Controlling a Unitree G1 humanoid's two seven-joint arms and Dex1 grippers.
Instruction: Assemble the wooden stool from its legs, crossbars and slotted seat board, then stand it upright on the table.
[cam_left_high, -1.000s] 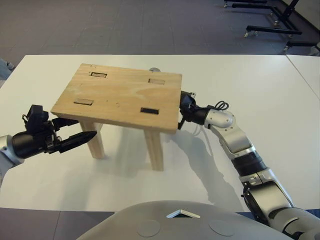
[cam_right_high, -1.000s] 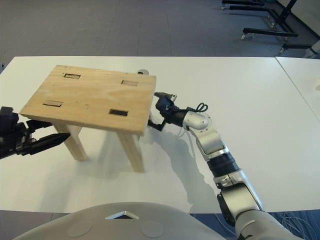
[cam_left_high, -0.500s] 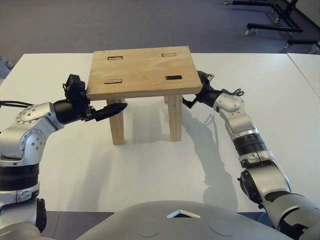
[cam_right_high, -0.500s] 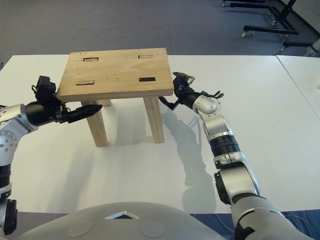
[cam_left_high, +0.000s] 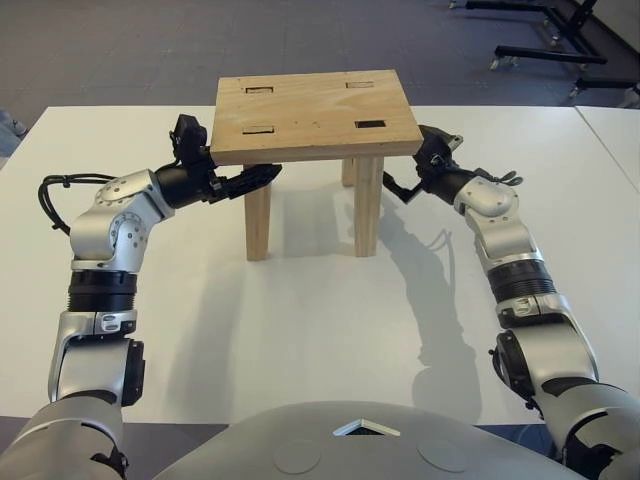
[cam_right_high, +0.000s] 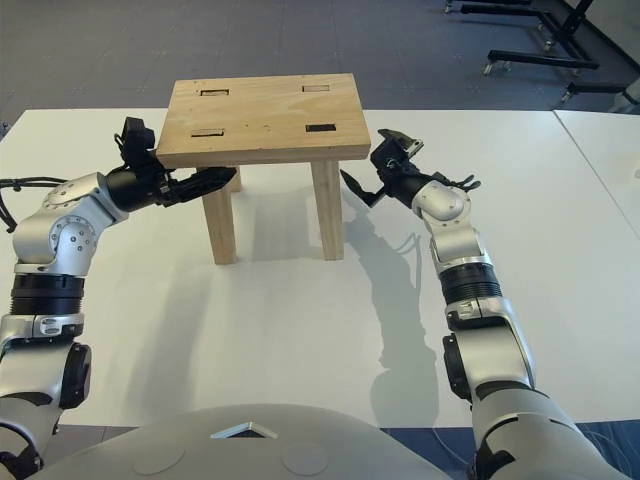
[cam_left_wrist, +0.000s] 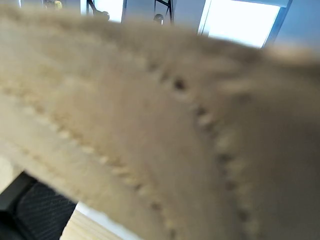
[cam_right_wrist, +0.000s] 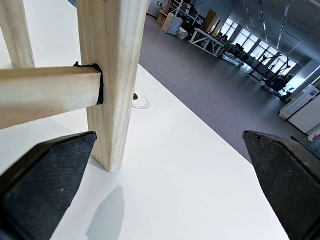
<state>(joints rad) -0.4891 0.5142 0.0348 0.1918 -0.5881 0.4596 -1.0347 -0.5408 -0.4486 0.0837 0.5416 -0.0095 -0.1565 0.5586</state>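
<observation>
The pale wooden stool (cam_left_high: 366, 210) with its slotted seat board (cam_left_high: 315, 115) stands upright on the white table (cam_left_high: 300, 340), its long axis running from gripper to gripper. The right gripper (cam_left_high: 415, 165), spread wide and empty, has the seat's end just ahead. The left gripper (cam_left_high: 240, 182) lies under the opposite end, and I cannot tell its grip. The table's edges are well apart from the stool.
</observation>
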